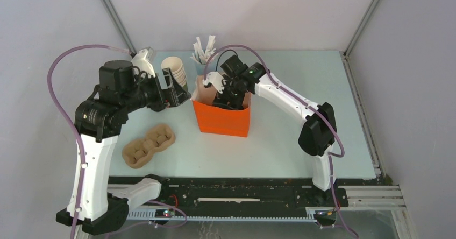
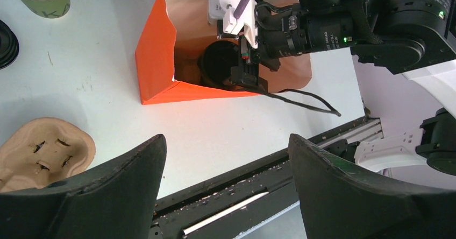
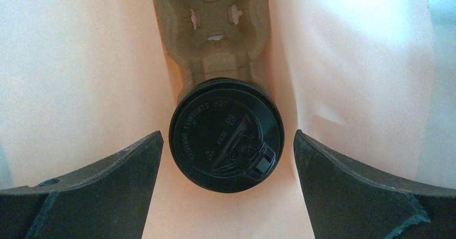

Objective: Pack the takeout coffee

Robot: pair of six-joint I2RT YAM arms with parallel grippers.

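The takeout coffee shows only as its round black lid [image 3: 226, 134]; the green cup body is hidden beneath it. It stands in one pocket of a brown pulp carrier [image 3: 212, 29] inside the orange paper bag [image 1: 221, 118]. My right gripper [image 3: 227, 133] is down inside the bag, open, with one jaw on each side of the lid and a gap on both sides. The lid also shows in the left wrist view [image 2: 218, 61], under the right gripper [image 2: 247, 72]. My left gripper [image 2: 226, 147] is open and empty, held above the table left of the bag [image 2: 158, 61].
A second pulp carrier [image 1: 148, 145] lies on the table at the front left. A stack of cream-and-green cups [image 1: 175, 69] stands behind the left gripper [image 1: 175, 93]. A light blue cup of white sticks [image 1: 203, 53] is behind the bag. Black lids [image 2: 6, 42] lie near the stack.
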